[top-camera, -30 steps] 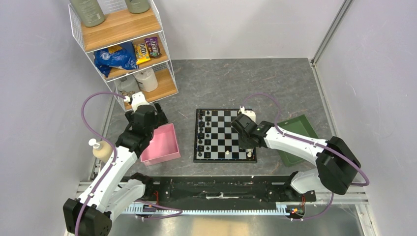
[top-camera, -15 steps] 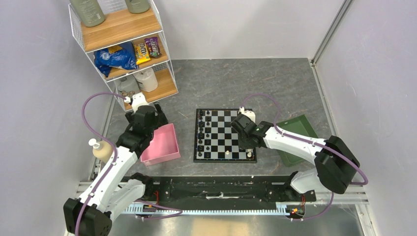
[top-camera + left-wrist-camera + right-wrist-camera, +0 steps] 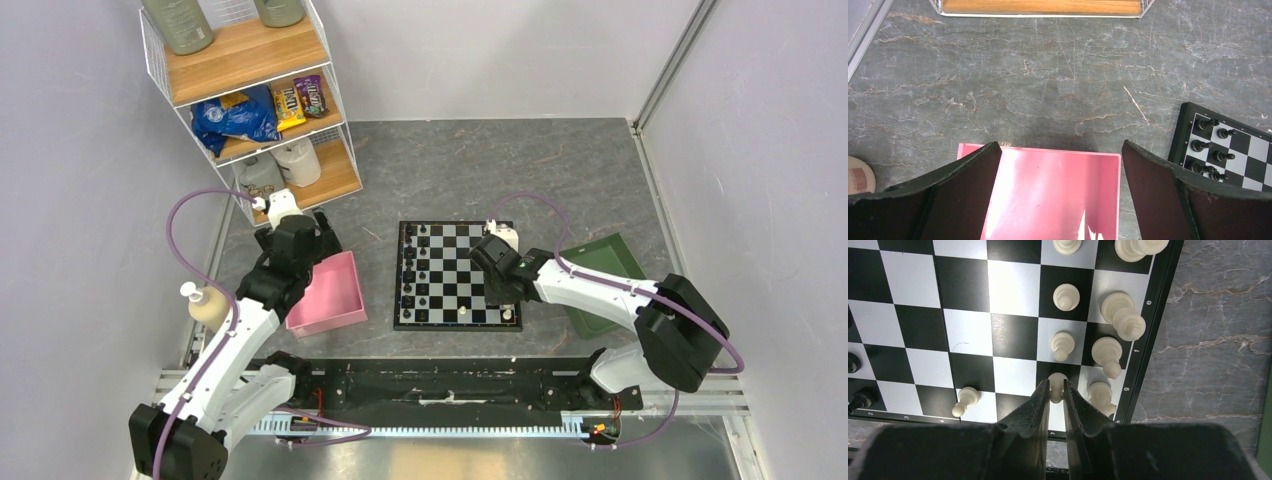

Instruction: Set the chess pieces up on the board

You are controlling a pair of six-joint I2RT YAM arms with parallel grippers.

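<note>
The chequered board (image 3: pixel 440 285) lies at the table's middle. Black pieces (image 3: pixel 410 272) stand along its left side, also in the left wrist view (image 3: pixel 1215 145). Cream-white pieces (image 3: pixel 1120 315) line the board's right side. My right gripper (image 3: pixel 1056 389) is shut on a white pawn (image 3: pixel 1056 383), held over a dark square near the board's (image 3: pixel 968 300) front right corner. One lone white pawn (image 3: pixel 965 400) stands further left (image 3: pixel 465 313). My left gripper (image 3: pixel 1058 155) is wide open and empty above the pink tray (image 3: pixel 1048 195).
The pink tray (image 3: pixel 330 295) sits left of the board, a green tray (image 3: pixel 600 265) to its right. A wire shelf unit (image 3: pixel 250 100) with snacks and bottles stands at the back left. A soap bottle (image 3: pixel 205 305) stands by the left arm.
My right gripper has stayed in place. The left arm has not moved.
</note>
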